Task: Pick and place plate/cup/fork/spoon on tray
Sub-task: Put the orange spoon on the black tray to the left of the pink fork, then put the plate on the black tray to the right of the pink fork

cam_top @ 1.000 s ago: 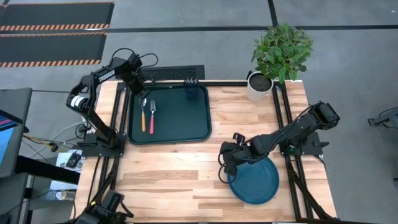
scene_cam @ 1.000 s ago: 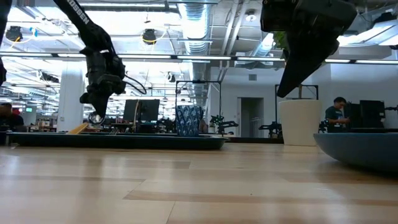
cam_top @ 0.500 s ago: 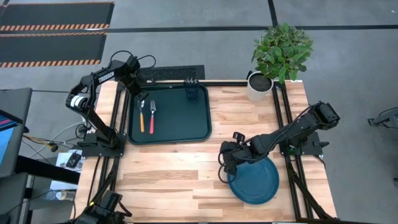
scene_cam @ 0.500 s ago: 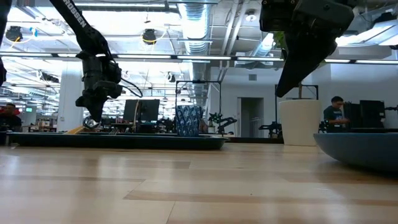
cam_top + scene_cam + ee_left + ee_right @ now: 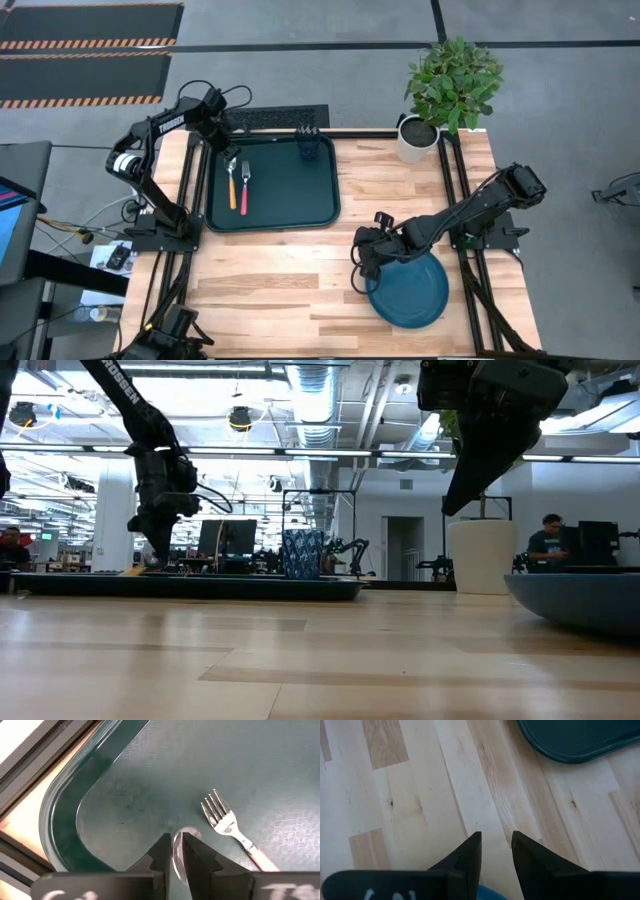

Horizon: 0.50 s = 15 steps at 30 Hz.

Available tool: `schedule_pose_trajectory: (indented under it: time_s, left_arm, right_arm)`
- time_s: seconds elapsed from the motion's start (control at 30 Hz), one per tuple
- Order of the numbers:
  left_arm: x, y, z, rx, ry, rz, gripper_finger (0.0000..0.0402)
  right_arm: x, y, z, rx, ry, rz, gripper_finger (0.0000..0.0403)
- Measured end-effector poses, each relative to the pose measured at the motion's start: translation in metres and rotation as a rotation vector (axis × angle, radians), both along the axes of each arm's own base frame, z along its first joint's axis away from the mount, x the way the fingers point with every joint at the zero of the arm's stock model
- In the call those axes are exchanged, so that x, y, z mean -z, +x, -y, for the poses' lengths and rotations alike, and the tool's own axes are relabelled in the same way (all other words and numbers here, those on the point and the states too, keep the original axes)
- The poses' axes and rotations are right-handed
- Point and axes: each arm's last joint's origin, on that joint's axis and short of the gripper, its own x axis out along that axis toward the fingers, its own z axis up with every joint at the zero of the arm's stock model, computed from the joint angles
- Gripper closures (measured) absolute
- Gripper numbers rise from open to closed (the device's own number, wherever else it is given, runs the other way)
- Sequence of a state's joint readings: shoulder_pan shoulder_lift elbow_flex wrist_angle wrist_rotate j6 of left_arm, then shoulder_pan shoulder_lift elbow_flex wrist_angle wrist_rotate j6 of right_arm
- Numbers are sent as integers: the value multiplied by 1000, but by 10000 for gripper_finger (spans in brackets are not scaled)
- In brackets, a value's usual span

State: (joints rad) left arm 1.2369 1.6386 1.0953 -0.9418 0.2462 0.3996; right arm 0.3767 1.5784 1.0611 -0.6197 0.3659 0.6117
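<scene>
The dark green tray [image 5: 290, 205] lies at the table's far left. On it lie the red-handled fork [image 5: 243, 188], the orange-handled spoon [image 5: 232, 190] beside it, and the dark cup [image 5: 308, 148], which stands at the far right corner. My left gripper [image 5: 228, 160] is low over the tray's far left part, shut on the spoon [image 5: 179, 851]. The teal-blue plate [image 5: 410, 290] rests on the table at the near right. My right gripper [image 5: 364, 266] is open and empty, above the table by the plate's left rim. My left gripper pinches the spoon's metal bowl [image 5: 190, 832] between its two fingers. The fingers slant down from the far side. The spoon's orange handle [image 5: 232, 196] points toward the near edge and lies on or just above the tray floor beside the fork.
A white pot with a green plant [image 5: 420, 135] stands at the table's far right. Bare wood lies between tray and plate. Black frame rails run along the table's left and right edges. The room beyond shows in the low view, with a person [image 5: 545, 540] far off.
My left gripper has gone down toward the tray with the spoon. The spoon's handle, tilted up a second ago, has swung a little sideways and back and now lies low beside the fork. My right arm has kept still.
</scene>
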Motion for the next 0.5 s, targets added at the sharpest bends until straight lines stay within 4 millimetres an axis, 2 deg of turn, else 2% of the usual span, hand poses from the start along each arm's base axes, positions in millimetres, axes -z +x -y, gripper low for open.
schedule_pose_trajectory:
  time_s: [0.23, 0.5]
  left_arm:
    - [11, 0, 4, 3, -2, 4, 370]
    - [6, 1, 0, -77, 34, -28, 370]
  right_arm:
    - [0, 0, 0, 0, 0, 0, 269]
    - [0, 0, 0, -5, -2, 0, 269]
